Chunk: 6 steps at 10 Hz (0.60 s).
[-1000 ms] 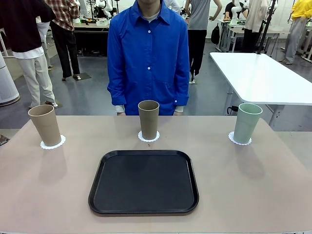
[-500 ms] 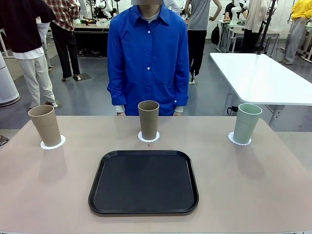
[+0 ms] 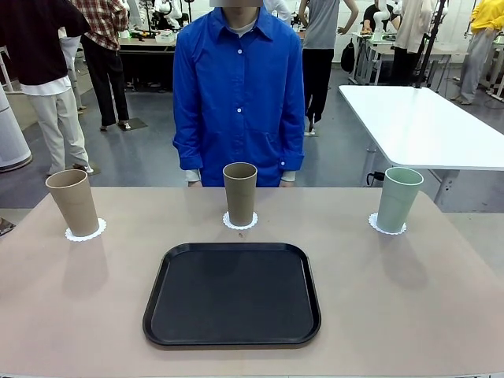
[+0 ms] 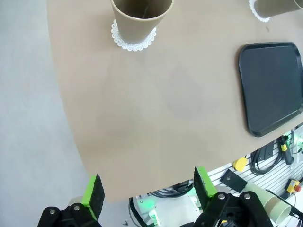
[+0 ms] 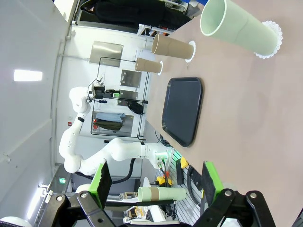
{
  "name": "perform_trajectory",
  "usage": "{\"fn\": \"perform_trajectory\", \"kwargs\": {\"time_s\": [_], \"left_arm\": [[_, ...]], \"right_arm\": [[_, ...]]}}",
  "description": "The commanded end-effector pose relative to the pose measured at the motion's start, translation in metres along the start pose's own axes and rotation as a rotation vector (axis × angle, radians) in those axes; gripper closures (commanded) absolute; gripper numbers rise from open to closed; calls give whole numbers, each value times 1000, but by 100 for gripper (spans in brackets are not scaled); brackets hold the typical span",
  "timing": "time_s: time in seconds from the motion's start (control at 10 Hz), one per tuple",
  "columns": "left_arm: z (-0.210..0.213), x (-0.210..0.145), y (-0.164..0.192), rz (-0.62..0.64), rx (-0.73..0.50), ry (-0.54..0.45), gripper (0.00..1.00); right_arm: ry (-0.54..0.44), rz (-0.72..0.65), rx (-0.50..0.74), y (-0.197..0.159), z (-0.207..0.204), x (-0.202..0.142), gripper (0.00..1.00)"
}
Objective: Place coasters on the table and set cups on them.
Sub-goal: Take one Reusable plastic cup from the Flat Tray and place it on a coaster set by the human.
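Three cups stand upright in a row along the far side of the table (image 3: 394, 299), each on a white lacy coaster. The left tan cup (image 3: 72, 201) rests on a coaster (image 3: 85, 233), the middle tan cup (image 3: 240, 193) on a coaster (image 3: 240, 224), and the mint green cup (image 3: 398, 198) on a coaster (image 3: 387, 227). My left gripper (image 4: 147, 189) hangs open off the table's edge, far from the tan cup (image 4: 142, 14) on its coaster (image 4: 133, 41). My right gripper (image 5: 155, 182) is open with nothing between its fingers, well back from the mint cup (image 5: 236, 28).
An empty black tray (image 3: 232, 294) lies in the middle of the table nearer me. A person in a blue shirt (image 3: 239, 94) stands at the far edge behind the middle cup. A white-topped table (image 3: 425, 122) stands at the back right.
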<state>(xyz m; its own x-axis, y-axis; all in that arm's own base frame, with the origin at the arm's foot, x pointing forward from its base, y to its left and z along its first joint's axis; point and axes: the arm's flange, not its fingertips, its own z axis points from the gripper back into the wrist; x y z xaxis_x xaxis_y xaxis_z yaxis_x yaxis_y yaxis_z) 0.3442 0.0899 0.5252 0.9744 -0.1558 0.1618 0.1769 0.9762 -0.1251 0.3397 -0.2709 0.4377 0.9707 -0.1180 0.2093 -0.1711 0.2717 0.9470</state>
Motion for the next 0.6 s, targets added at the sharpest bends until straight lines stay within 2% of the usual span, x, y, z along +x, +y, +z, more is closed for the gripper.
{"fn": "perform_trajectory", "kwargs": {"time_s": [0.0,0.1,0.2,0.3,0.5], "left_arm": [[-4,9,29,25,-321,37,0],[-9,14,65,2,-668,27,0],[-13,20,94,-35,-905,5,0],[-19,23,125,-60,-1077,22,0],[-31,23,172,-79,-1231,28,0]], "right_arm": [[-1,4,8,1,0,0,0],[-1,4,8,1,0,0,0],[-1,4,8,1,0,0,0],[-1,4,8,1,0,0,0],[-1,4,8,1,0,0,0]]}}
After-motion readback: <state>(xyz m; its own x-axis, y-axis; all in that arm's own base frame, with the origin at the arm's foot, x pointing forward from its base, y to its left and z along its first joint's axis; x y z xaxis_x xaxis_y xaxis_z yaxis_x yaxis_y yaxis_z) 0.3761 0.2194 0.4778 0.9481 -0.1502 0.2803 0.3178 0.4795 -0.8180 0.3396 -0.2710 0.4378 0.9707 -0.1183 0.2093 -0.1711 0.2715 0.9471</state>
